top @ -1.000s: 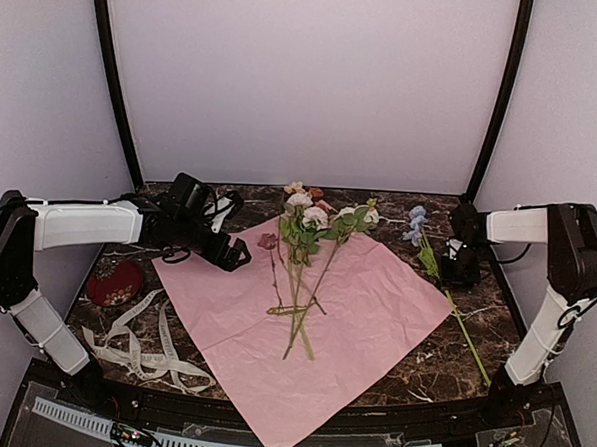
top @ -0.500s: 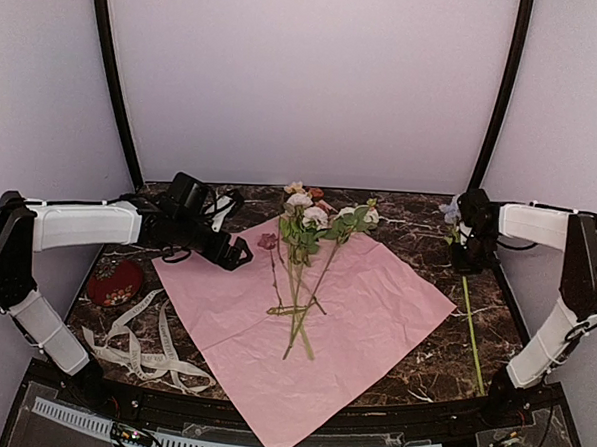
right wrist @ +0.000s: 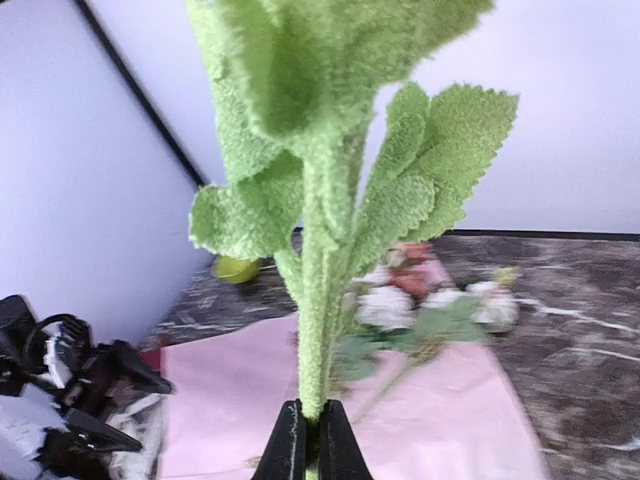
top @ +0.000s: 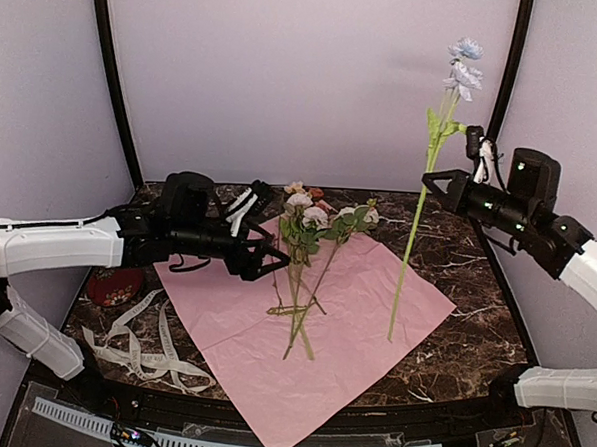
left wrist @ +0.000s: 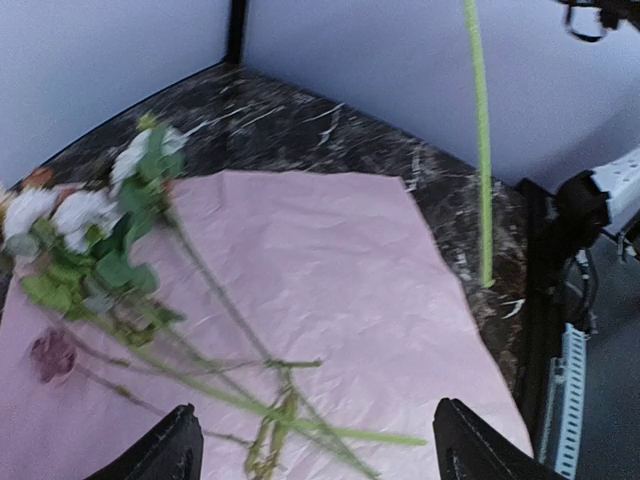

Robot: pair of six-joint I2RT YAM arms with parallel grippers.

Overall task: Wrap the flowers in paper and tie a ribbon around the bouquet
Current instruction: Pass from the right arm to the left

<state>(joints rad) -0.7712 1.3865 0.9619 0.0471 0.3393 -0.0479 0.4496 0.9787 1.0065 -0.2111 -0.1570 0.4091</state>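
Nearest, the cream ribbon (top: 142,343) lies in loose loops by the near left corner of the marble worktop (top: 473,333). The pink paper (top: 374,308) is spread flat across the middle, with one corner overhanging the near edge. The flowers (top: 303,234) lie on it, stems pointing to the near edge and blooms to the far edge. The left claw (top: 269,260) hovers over the paper's left side, just beside the blooms, its fingers (left wrist: 170,450) spread wide. Toward the far right corner, the raised right claw (top: 429,183) is pinching a blue-bloomed stem (top: 409,249). The stem is upright, its lower tip near the paper's right corner.
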